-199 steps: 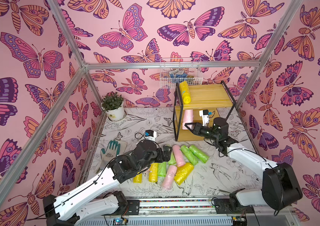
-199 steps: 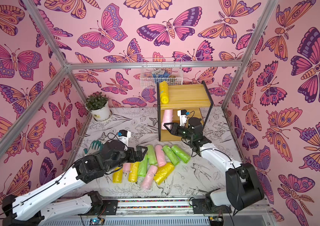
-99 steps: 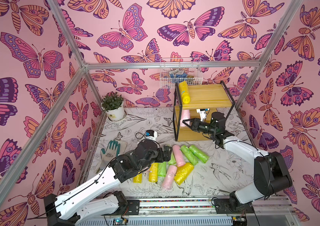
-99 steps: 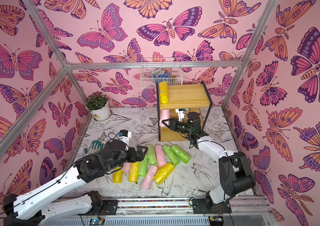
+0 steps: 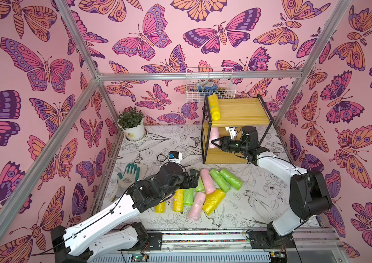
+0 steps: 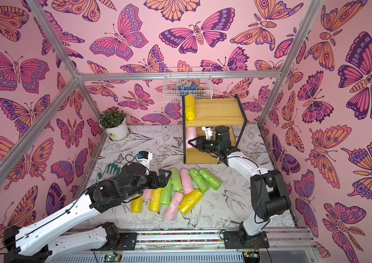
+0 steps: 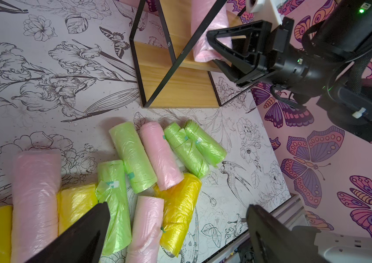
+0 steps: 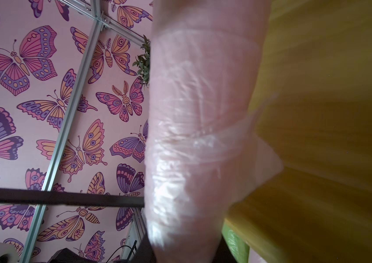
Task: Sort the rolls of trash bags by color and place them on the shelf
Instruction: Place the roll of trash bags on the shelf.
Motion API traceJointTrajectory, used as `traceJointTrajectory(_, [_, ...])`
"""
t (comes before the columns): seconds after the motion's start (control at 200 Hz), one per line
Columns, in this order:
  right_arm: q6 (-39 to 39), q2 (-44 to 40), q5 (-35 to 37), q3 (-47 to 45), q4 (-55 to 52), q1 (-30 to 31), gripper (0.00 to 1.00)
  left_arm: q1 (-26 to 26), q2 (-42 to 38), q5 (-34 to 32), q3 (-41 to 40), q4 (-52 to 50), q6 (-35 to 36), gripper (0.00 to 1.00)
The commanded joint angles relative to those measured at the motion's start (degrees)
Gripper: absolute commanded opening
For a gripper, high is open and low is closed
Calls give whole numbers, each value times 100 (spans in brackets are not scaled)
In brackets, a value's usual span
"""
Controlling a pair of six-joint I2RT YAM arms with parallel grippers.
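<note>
Since the earlier frames, the right arm [image 5: 278,164] is seen folded more upright at its base, and the right gripper [image 5: 215,143] is carried slightly further in under the top board of the shelf [image 5: 244,111]; the left arm [image 5: 112,214] is left where it was. The right gripper is clamped on the near end of a pink roll [image 5: 213,134], which is laid on the shelf's middle board, close beside the black front post at its left side. In the right wrist view the roll is seen stretching straight away from between the fingers, with the yellow wooden board beside it. One yellow roll [image 5: 213,107] is laid along the left edge of the top board. The left gripper [image 6: 165,178] is held with its jaws wide apart and nothing between them, above the left part of the ten loose rolls [image 7: 132,157]. Four green, three pink and three yellow are counted there, packed together on the table [image 5: 169,141] in front of the shelf, well apart from the right gripper.
</note>
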Motion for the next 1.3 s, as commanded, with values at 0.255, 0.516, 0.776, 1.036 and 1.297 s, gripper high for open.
traceJointTrajectory(0.255, [-621, 271, 226, 705, -798, -117, 23, -14, -21, -93, -7, -102, 122, 100])
traceJointTrajectory(0.516, [-843, 349, 506, 946, -1547, -148, 51, -14, 22, -95, 2, -102, 114, 100])
traceJointTrajectory(0.776, [-916, 245, 757, 903, -1868, -180, 55, -14, 77, -65, 19, -98, 105, 100])
traceJointTrajectory(1.036, [-964, -153, 865, 631, -2049, -181, 57, -14, 33, -64, -16, -98, 83, 100])
traceJointTrajectory(1.297, [-1088, -747, 916, 153, -2190, -183, 59, -14, 63, -12, -40, -100, 35, 100])
